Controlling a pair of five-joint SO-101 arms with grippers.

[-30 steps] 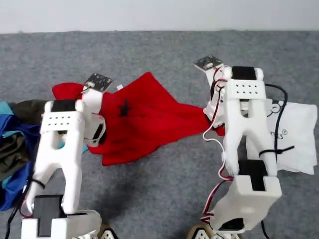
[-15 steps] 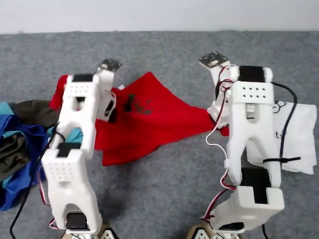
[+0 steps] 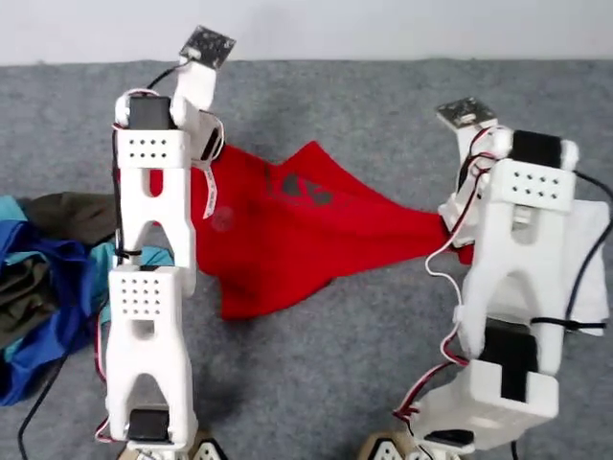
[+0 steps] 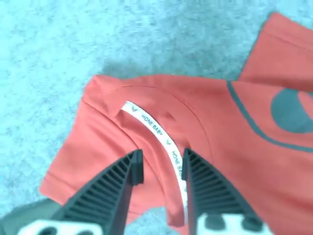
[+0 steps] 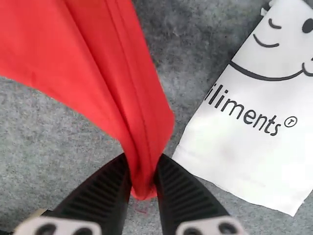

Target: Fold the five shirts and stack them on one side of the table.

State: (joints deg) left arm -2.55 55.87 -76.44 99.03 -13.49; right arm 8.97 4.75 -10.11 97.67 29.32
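A red shirt lies spread on the grey table between my two arms, its dark print facing up. My right gripper is shut on a bunched edge of the red shirt, held at that shirt's right end. My left gripper stands open just over the red shirt's collar and white label, at the shirt's far left corner. A white shirt with a dark print lies flat by the right gripper, and partly under the right arm. A pile of blue, teal and dark shirts sits at the left edge.
The grey table ends at a pale wall along the far edge. Bare table shows in front of the red shirt between the two arm bases.
The left arm has stretched toward the far edge, from the shirt's near left side up to its collar. The right arm has shifted right, dragging the red shirt with it.
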